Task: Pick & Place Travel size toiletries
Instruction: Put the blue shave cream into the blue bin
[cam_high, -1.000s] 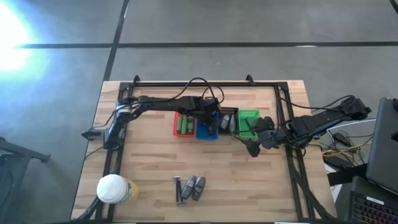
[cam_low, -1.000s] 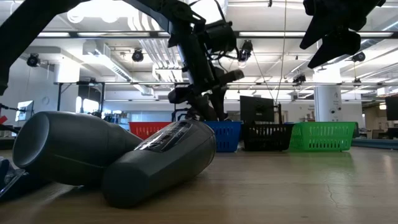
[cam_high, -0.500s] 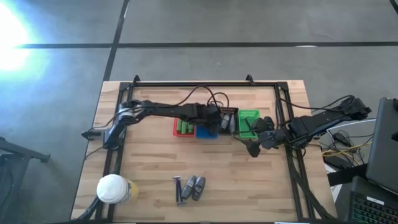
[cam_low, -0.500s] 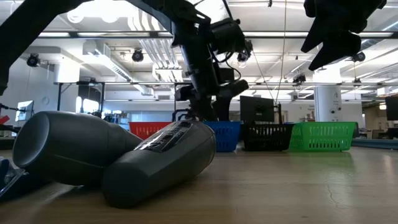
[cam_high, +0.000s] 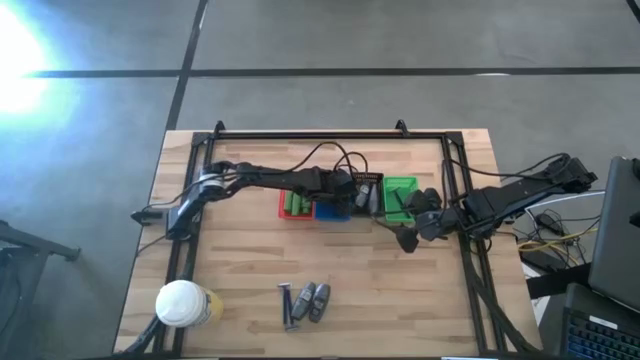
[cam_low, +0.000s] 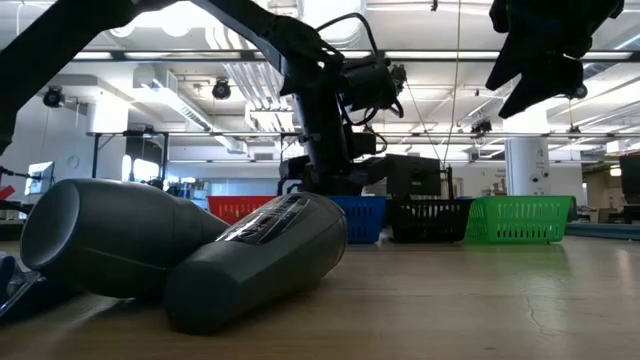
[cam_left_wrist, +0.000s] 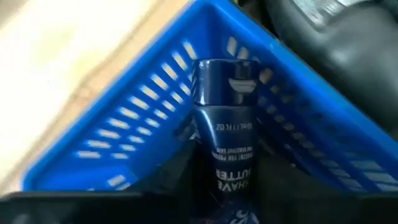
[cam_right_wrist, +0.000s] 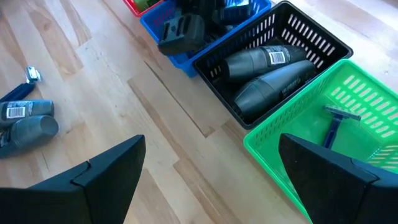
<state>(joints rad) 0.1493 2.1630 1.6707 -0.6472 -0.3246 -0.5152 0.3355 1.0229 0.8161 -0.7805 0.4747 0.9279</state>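
Observation:
My left gripper (cam_high: 345, 195) reaches down into the blue basket (cam_high: 328, 214), shut on a dark blue tube (cam_left_wrist: 224, 124) whose cap end points into a basket corner. My right gripper (cam_right_wrist: 211, 180) hangs open above the table, near the green basket (cam_right_wrist: 292, 143), touching nothing. The black basket (cam_right_wrist: 323, 43) holds two grey oval pieces (cam_right_wrist: 267, 74). A blue razor (cam_right_wrist: 339, 121) lies in the green basket, and green packets (cam_high: 296, 203) fill the red basket. Two grey pieces (cam_high: 313, 299) and a thin dark stick (cam_high: 288, 304) lie flat by the near edge. My left gripper holds the dark blue tube by its lower body (cam_left_wrist: 231, 199), between the two fingers, which lie along it. The contact itself is lost in the dark at the bottom of the wrist view. The tube's cap end (cam_left_wrist: 221, 78) is down inside the blue basket's corner.
The four baskets stand in a row at mid-table: red, blue, black, green. A big white-lidded yellowish jar (cam_high: 183, 303) stands at the near left corner. A dark frame rail (cam_high: 470, 270) runs along the right side. Bare wood lies between the baskets and the near items.
My left gripper has sunk lower into the blue basket, drifting slightly toward the table's right, and has tipped toward straight down, carrying the tube with it.

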